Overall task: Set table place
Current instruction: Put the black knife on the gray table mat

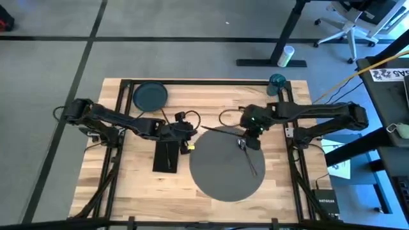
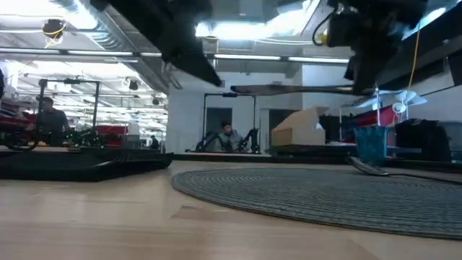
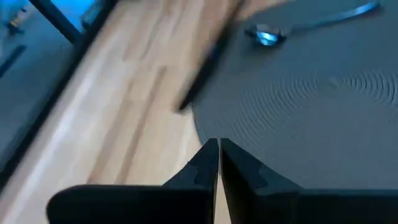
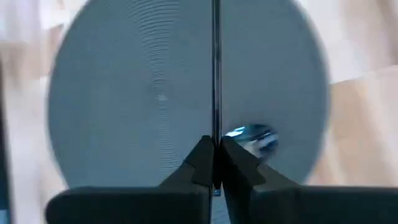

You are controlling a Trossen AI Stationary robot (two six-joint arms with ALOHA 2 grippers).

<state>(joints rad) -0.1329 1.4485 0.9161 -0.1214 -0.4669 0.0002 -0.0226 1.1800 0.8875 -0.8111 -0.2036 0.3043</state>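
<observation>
A large round grey placemat [image 1: 223, 172] lies on the table [image 1: 134, 185]. On its right part rests a metal spoon [image 1: 250, 160], which also shows in the low view [image 2: 369, 167]. My right gripper [image 1: 250, 137] hangs over the placemat's far right part, shut on a long thin utensil [image 1: 223, 132] that looks like the knife. A black napkin [image 1: 167, 155] lies flat left of the placemat. My left gripper [image 1: 189, 137] hovers by the napkin's far right corner, shut, with nothing between its fingers [image 3: 219, 163]. A dark plate [image 1: 150, 96] sits far left and a teal cup [image 1: 277, 81] far right. My right gripper pinches the thin utensil between its two fingers at its right end [image 4: 215, 134]. The rest of the utensil [image 2: 289, 89] reaches from the fingers toward the table's left. It hangs level, lifted clear above the placemat's far edge.
Black rails [image 1: 121, 115] run along the table's left and right sides beside the arm bases. Bare wood [image 1: 147, 191] lies near the front edge, left of the placemat. Beyond the table stand desks, an office chair [image 1: 351, 25] and people seated in the room [image 2: 227, 137].
</observation>
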